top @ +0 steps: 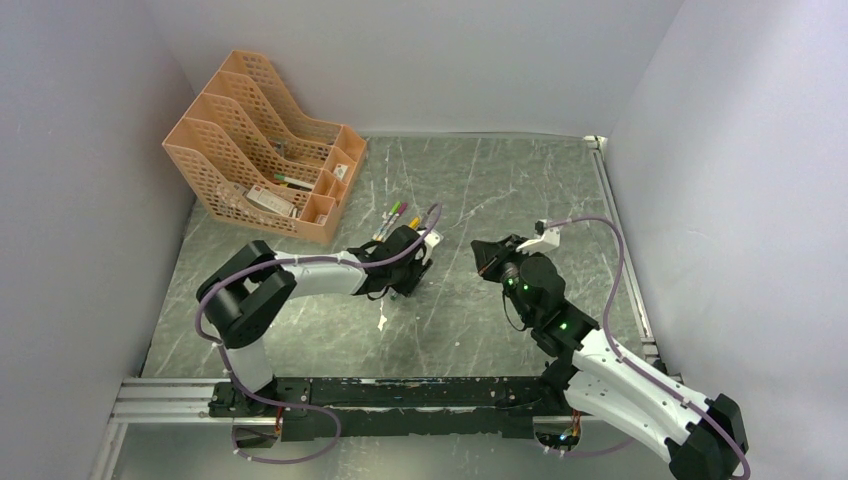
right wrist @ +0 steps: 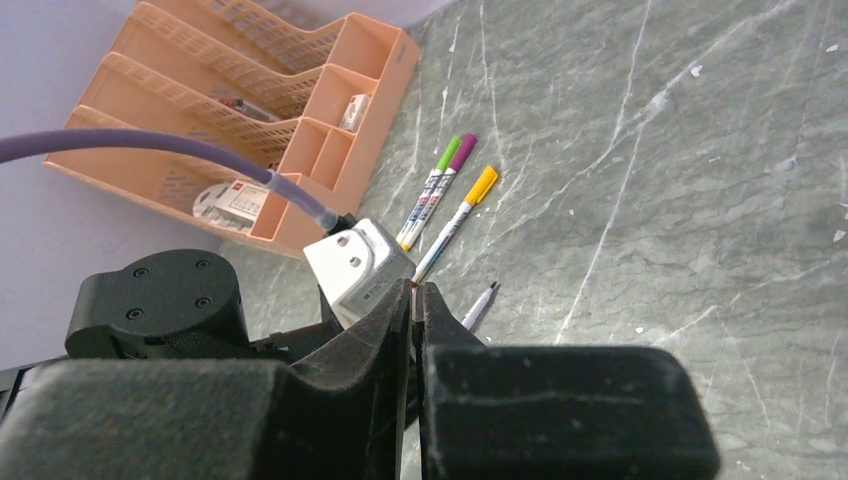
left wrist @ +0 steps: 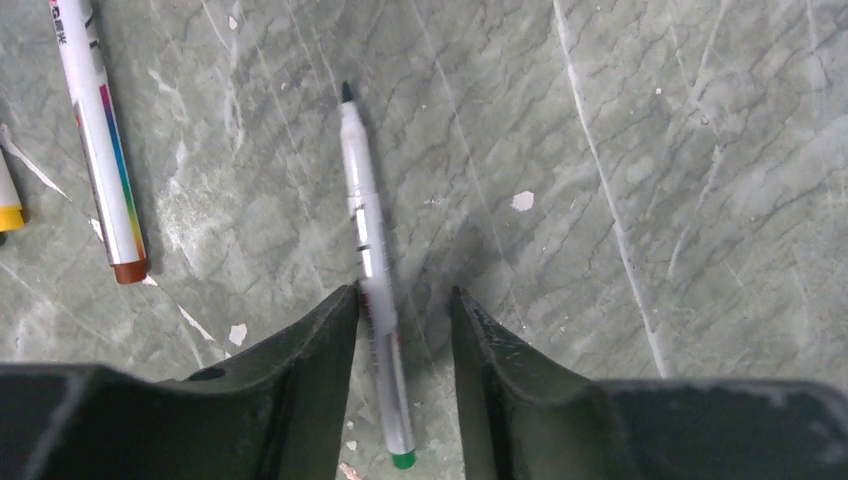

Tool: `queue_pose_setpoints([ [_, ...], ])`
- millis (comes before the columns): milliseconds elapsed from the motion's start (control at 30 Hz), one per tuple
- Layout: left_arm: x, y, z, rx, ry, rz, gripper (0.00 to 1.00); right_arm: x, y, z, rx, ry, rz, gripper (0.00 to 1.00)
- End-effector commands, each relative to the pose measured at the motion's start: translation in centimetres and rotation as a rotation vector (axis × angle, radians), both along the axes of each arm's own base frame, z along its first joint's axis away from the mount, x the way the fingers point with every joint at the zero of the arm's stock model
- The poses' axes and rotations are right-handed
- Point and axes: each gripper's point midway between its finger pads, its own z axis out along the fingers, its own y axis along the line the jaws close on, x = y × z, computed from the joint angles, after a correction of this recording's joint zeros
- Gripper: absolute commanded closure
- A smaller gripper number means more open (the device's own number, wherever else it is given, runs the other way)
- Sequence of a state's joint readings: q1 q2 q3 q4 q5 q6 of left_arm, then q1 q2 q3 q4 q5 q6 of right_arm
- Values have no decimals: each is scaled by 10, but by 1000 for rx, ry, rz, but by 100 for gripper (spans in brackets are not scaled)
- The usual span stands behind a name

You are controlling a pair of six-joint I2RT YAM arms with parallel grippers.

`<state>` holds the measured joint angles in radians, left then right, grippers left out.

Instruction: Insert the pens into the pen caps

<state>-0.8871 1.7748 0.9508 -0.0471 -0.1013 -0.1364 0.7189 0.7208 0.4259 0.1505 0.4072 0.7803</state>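
An uncapped white pen point(left wrist: 362, 215) with a green end lies on the table, its dark tip pointing away. My left gripper point(left wrist: 405, 292) is open and straddles it low down; the left finger point(left wrist: 330, 330) touches the barrel. The pen's tip also shows in the right wrist view point(right wrist: 480, 303). Three capped pens lie side by side beyond it, with green point(right wrist: 449, 150), magenta point(right wrist: 463, 150) and yellow point(right wrist: 482, 185) caps. My right gripper point(right wrist: 413, 285) is shut above the table to the right point(top: 487, 260); the red-brown end of the yellow-capped pen shows beyond its tips.
An orange mesh desk organiser point(top: 265, 145) stands at the back left with small items in it. A tiny white scrap point(top: 382, 321) lies near the left arm. Grey walls enclose the table on three sides. A metal rail point(top: 620, 230) runs along the right edge.
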Motion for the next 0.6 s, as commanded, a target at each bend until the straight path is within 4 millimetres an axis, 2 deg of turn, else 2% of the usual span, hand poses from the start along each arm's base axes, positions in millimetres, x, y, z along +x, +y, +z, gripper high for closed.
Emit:
queue_pose_setpoints([
  [0, -10, -2, -15, 25, 58, -22, 59, -2, -3, -7, 1, 12, -8, 95],
  [133, -14, -4, -13, 5, 72, -35, 91, -1, -2, -9, -2, 16, -7, 95],
  [200, -14, -5, -7, -16, 64, -32, 93, -1, -1, -8, -1, 13, -1, 95],
  [267, -15, -12, 9, -75, 49, -40, 93, -1, 3, -7, 1, 10, 17, 95],
  [333, -17, -23, 36, -180, 20, -62, 93, -2, 11, -4, 1, -4, 56, 94],
  [367, -18, -29, 53, -246, -3, -80, 93, -2, 16, -2, 2, -13, 81, 90],
  [467, -24, -46, 110, -448, -83, -133, 93, -2, 33, -2, -29, -5, 166, 68],
  [567, -27, -53, 153, -586, -147, -161, 93, 0, 44, -3, -27, 6, 203, 53],
])
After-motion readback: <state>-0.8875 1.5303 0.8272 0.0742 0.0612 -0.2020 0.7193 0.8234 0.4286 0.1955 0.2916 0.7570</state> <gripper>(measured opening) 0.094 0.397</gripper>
